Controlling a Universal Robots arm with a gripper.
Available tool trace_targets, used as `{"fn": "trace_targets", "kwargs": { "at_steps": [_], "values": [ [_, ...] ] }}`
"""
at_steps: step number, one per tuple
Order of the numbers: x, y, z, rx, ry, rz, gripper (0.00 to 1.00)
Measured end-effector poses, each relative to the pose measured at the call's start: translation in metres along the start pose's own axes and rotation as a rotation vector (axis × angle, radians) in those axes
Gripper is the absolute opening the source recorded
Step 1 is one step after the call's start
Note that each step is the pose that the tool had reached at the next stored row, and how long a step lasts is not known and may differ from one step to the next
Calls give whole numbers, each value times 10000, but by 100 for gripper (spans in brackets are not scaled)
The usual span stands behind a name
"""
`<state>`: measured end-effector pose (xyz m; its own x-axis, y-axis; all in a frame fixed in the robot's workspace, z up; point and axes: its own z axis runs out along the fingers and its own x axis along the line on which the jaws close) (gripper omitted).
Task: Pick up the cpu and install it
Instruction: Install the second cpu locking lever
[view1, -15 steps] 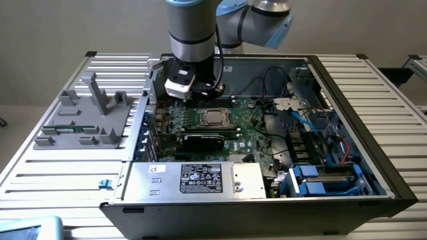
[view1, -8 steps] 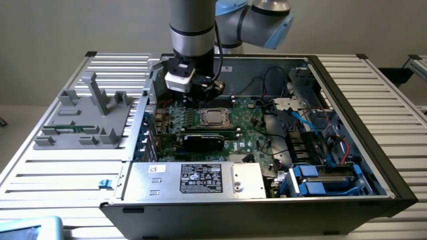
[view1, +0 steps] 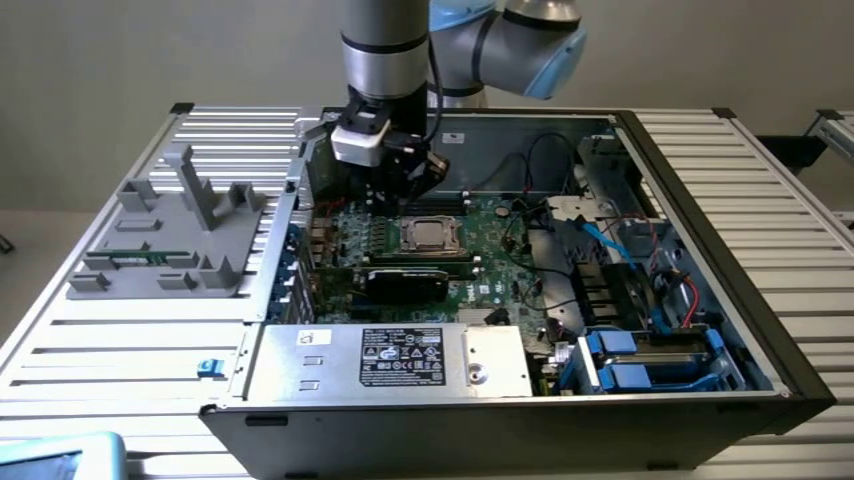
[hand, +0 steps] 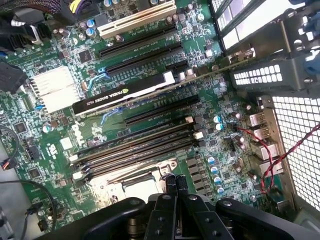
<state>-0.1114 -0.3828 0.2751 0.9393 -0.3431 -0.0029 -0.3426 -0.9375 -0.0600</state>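
Observation:
The cpu (view1: 427, 234), a small square chip with a shiny silver top, lies flat in the socket frame on the green motherboard (view1: 501, 262) inside the open computer case. My gripper (view1: 402, 205) hangs just above the board, a little behind the cpu and toward the exterior view's left. In the wrist view my gripper (hand: 175, 184) has its two black fingers pressed together with nothing between them. Just left of the tips shows the pale top of the cpu (hand: 136, 189), partly hidden by the gripper body.
A black graphics card (view1: 416, 278) (hand: 120, 96) stands in a slot near the socket, with memory slots (hand: 135, 145) between. A silver box with a black label (view1: 400, 358) fills the case front. Cables (view1: 601, 240) and blue drive bays (view1: 641, 362) sit right; a grey fixture (view1: 174, 230) stands outside left.

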Motion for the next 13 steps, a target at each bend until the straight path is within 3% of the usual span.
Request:
{"fn": "trace_targets", "kwargs": {
  "at_steps": [3, 6, 8, 13],
  "values": [
    [-31, -84, -3, -183, 92, -5, 11],
    [-45, -157, -10, -322, 156, -8, 11],
    [-15, -193, -18, -368, 172, -11, 11],
    [140, -262, -36, -394, 182, -11, 11]
  ]
}}
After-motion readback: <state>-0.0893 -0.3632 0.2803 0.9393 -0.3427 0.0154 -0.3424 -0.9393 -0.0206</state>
